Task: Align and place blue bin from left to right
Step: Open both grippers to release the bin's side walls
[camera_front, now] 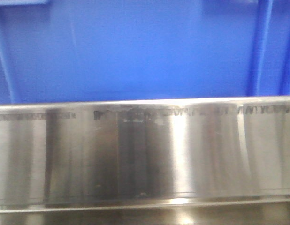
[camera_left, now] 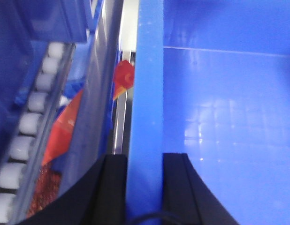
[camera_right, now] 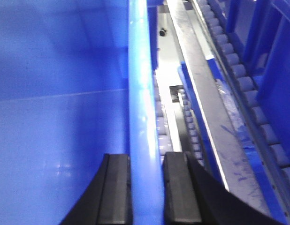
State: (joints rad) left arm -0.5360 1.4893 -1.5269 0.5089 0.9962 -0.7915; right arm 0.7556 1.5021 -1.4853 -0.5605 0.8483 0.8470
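The blue bin [camera_front: 135, 51] fills the upper half of the front view, showing a smooth side panel and a vertical rib [camera_front: 260, 47] at the right. In the left wrist view my left gripper [camera_left: 145, 159] straddles the bin's thick rim [camera_left: 147, 70], one black finger [camera_left: 116, 187] outside and one inside, both pressed on the wall. In the right wrist view my right gripper [camera_right: 146, 159] is shut on the opposite rim [camera_right: 140, 70] the same way. The bin's inner floor [camera_left: 229, 140] shows bare.
A brushed steel rail [camera_front: 145, 150] crosses the front view below the bin. White conveyor rollers [camera_left: 27, 122], a red object [camera_left: 124, 77] and an orange packet [camera_left: 60, 131] lie left of the left rim. Rollers [camera_right: 239, 75], a metal rail [camera_right: 201, 93] and another blue crate [camera_right: 276, 61] lie right.
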